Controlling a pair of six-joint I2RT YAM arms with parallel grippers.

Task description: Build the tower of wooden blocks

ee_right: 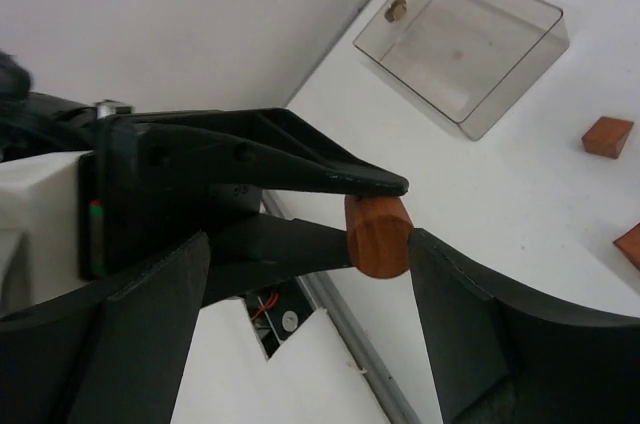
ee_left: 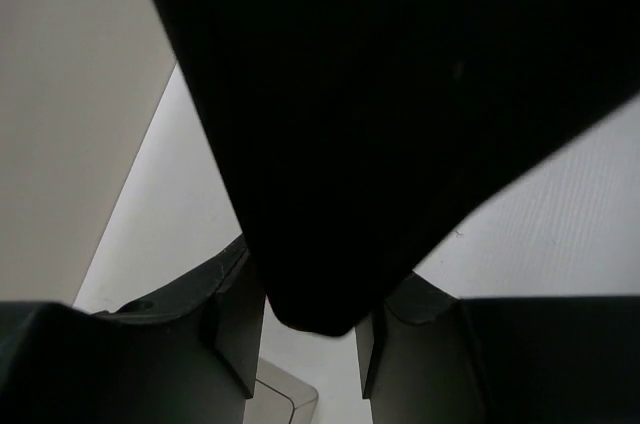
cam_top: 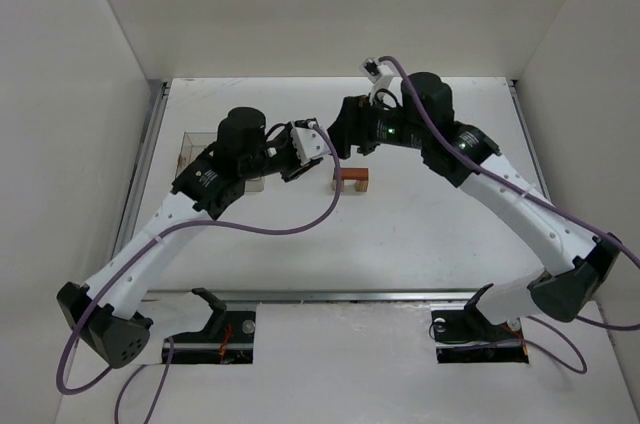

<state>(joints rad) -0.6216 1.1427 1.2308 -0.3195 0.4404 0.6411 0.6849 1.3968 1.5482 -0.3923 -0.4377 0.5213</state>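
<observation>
In the right wrist view, my left gripper's black fingers (ee_right: 330, 166) are shut on a short reddish-brown round-ended block (ee_right: 378, 238) and hold it in the air. My right gripper (ee_right: 310, 344) is open, its two jaws standing wide on either side of that block. In the top view both grippers, left (cam_top: 312, 149) and right (cam_top: 338, 139), meet just above and left of a small stack of reddish-brown and tan blocks (cam_top: 351, 180) at mid table. The left wrist view is mostly blocked by the dark right gripper; the left gripper (ee_left: 310, 354) shows at the bottom.
A clear plastic box (ee_right: 460, 44) with a small tan piece (ee_right: 396, 10) inside stands near the left wall, half under the left arm in the top view (cam_top: 195, 149). Two loose reddish-brown blocks (ee_right: 607, 136) (ee_right: 630, 244) lie on the table. A metal rail (cam_top: 330, 295) runs along the near edge.
</observation>
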